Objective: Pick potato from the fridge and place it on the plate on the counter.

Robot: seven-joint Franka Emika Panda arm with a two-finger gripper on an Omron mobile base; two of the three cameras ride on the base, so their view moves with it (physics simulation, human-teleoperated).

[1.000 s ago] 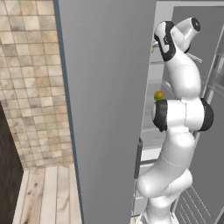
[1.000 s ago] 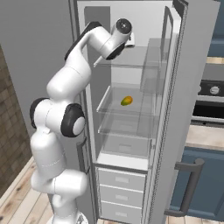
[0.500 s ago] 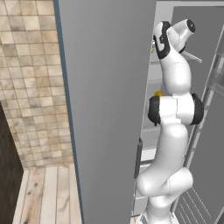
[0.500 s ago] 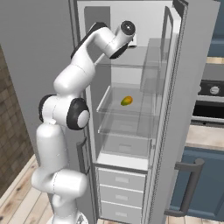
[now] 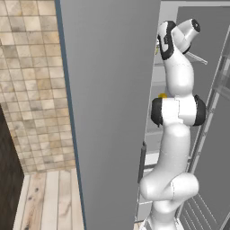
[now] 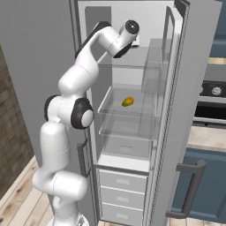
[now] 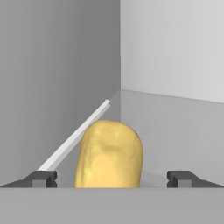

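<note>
— Grey was most of it: the fridge (image 6: pixel 194 88) stood open, its big flat door (image 5: pixel 108 112) edged in blue, with tan tiled wall (image 5: pixel 31 90) and pale wood floorboards (image 5: pixel 49 197) to one side. Clear glass shelves (image 6: pixel 128 117) sat over white drawers (image 6: pixel 123 190), and a strip of beige counter (image 6: pixel 205 137) over a dark blue cabinet (image 6: pixel 207 185) lay beyond.

— And the potato?

— The potato (image 7: pixel 109 155) was a smooth golden-yellow lump, rounded on top, lying on the top shelf near the rear corner by the side wall. A separate yellow-green fruit (image 6: pixel 127 102) sat on the shelf below.

— The claw?

— The gripper (image 7: pixel 111 177) was spread wide, empty, one fingertip on each side of the potato and clear of it. From the right base view the arm's hand reached into the top compartment.
</note>
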